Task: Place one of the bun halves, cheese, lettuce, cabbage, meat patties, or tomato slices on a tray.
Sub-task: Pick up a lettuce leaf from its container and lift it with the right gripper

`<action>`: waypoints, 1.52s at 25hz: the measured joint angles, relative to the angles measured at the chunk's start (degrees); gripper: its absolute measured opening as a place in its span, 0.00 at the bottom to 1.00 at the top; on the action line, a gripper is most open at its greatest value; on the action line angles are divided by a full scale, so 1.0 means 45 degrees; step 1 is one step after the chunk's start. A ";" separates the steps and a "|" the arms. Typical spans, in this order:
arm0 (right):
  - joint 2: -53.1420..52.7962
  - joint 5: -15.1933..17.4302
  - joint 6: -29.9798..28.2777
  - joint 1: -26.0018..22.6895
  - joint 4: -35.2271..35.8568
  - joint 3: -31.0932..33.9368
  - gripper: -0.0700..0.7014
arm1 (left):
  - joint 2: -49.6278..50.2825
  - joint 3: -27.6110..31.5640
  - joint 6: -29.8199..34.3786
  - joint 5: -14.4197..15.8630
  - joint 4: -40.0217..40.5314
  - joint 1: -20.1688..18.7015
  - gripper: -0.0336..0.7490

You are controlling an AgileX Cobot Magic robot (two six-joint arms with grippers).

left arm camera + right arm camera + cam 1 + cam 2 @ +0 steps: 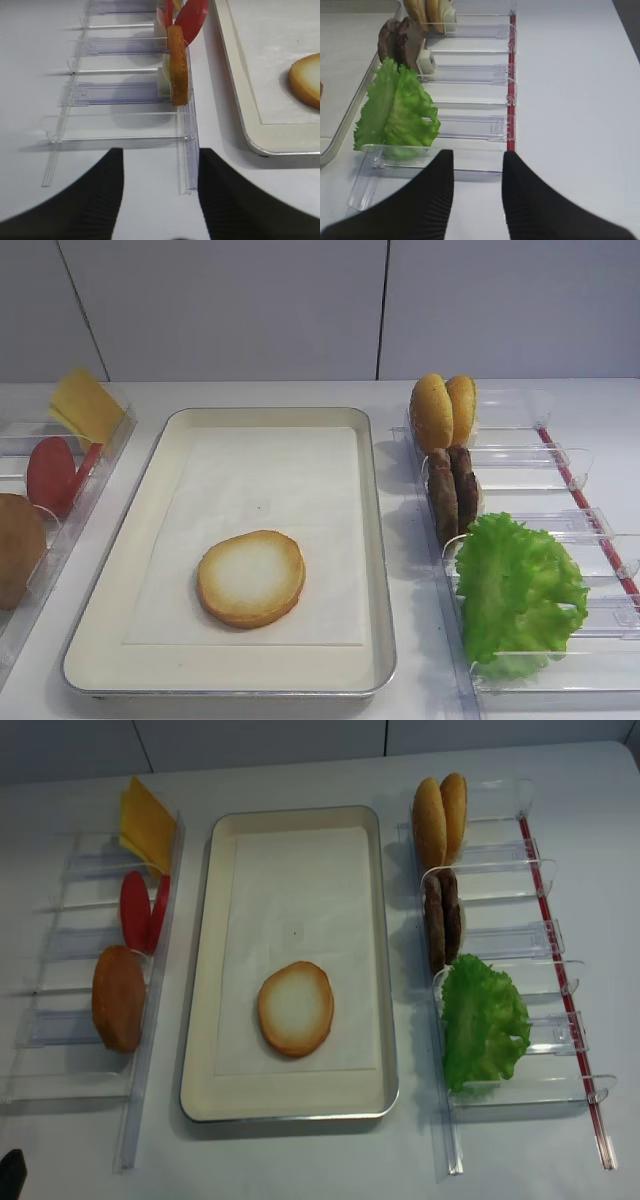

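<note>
A bun half [250, 578] [295, 1008] lies cut face up on the paper liner of the silver tray [375, 540]. The right rack holds two upright bun halves [443, 410], meat patties [452, 490] [400, 40] and lettuce [515, 590] [395, 112]. The left rack holds cheese [85, 405], tomato slices [50, 472] [192, 17] and another bun half [177, 70] on edge. No cabbage is in view. My right gripper [476, 155] hangs open and empty near the front end of the right rack. My left gripper [160, 152] is open and empty at the front end of the left rack.
Clear plastic racks [60, 1020] [520, 930] flank the tray, each with dividers and food in every slot. A red strip [511, 80] runs along the right rack's outer side. A grey wall stands behind the white table.
</note>
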 joint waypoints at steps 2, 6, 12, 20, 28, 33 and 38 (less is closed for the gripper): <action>0.0451 0.0000 0.0400 0.0000 0.0200 0.0000 0.45 | 0.0000 0.0000 0.0000 0.0000 0.0000 0.0000 0.46; 0.1615 0.0022 0.0872 0.0000 0.0818 -0.0028 0.54 | 0.0000 0.0000 0.0000 0.0000 0.0000 0.0000 0.46; 0.3766 -0.0024 0.0931 0.0000 0.2778 -0.0426 0.63 | 0.0000 0.0000 0.0000 0.0000 0.0000 0.0000 0.46; 0.7587 -0.0150 0.0110 0.0000 0.5362 -0.0920 0.64 | 0.0000 0.0000 0.0000 0.0000 0.0000 0.0000 0.46; 1.1035 -0.0276 -0.1034 0.0000 0.6192 -0.2247 0.64 | 0.0000 0.0000 0.0000 0.0000 0.0000 0.0000 0.46; 1.2206 -0.0672 -0.0933 0.0897 0.6276 -0.2790 0.64 | 0.0000 0.0000 0.0000 0.0000 0.0000 0.0000 0.46; 1.3292 -0.1832 0.1194 0.3290 0.4489 -0.2790 0.64 | 0.0000 0.0000 0.0000 0.0000 0.0000 0.0000 0.46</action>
